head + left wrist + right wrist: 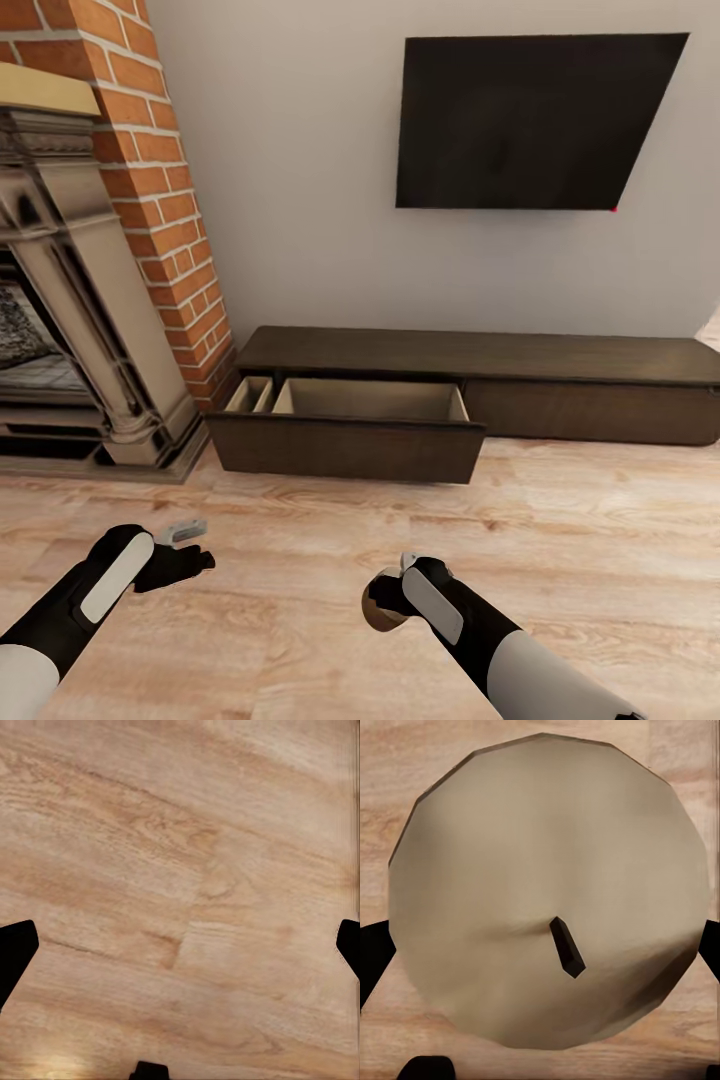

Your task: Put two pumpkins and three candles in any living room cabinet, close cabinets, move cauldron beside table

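Right end effector (pixel 385 600) clamped on a candle (pixel 547 889): tan, flat top, short dark wick, a finger on either side, held above the wooden floor (pixel 560 560). Left end effector (pixel 190 562) spread apart, nothing between its fingertips (pixel 15 949). Cabinet (pixel 480 385) ahead against the wall, left drawer (pixel 345 425) pulled out, tan interior showing

Black wall screen (pixel 530 120), brick fireplace (pixel 90 260) (ornate surround), wooden floor (pixel 560 530)
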You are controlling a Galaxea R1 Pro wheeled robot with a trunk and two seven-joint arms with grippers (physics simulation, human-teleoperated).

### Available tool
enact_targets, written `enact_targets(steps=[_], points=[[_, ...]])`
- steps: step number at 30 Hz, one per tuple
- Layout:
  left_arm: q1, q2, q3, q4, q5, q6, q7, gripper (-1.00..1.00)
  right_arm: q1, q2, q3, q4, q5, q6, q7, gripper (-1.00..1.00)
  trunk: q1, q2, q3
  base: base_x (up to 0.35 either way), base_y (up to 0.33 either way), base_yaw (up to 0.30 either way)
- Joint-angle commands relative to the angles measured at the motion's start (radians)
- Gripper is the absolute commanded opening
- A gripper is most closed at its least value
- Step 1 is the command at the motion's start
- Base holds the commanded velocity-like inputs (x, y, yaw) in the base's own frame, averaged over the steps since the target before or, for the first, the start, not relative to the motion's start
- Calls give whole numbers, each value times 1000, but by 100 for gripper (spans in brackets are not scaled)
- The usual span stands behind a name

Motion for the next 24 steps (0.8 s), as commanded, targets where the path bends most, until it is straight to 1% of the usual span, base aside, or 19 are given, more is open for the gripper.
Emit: enact_targets(steps=[1, 5, 10, 13, 20, 24], points=[[0, 1, -3, -2, 11, 1, 10, 100, -1, 0, 5, -1, -9, 0, -9, -100, 0, 0, -1, 106, 137, -280], [0, 1, -3, -2, 11, 1, 10, 100, -1, 0, 5, -1, -9, 0, -8, -100, 0, 0, -1, 99, 157, -272], [0, 1, -3, -2, 11, 1, 10, 100, -1, 0, 7, -1, -7, 0, -10, -100, 0, 0, -1, 91, 185, -74], [0, 1, -3, -2, 11, 1, 10, 100, -1, 0, 7, -1, -7, 1, -13, -100, 0, 0, -1, 93, 80, 163], [0, 1, -3, -2, 11, 1, 10, 100, -1, 0, 8, -1, -7, 1, -11, -100, 0, 0, -1, 107, 10, 260], [0, 1, -2, -7, 11, 1, 10, 100, -1, 0, 7, -1, -7, 0, -11, -100, 0, 0, -1, 18, 1, 84]])
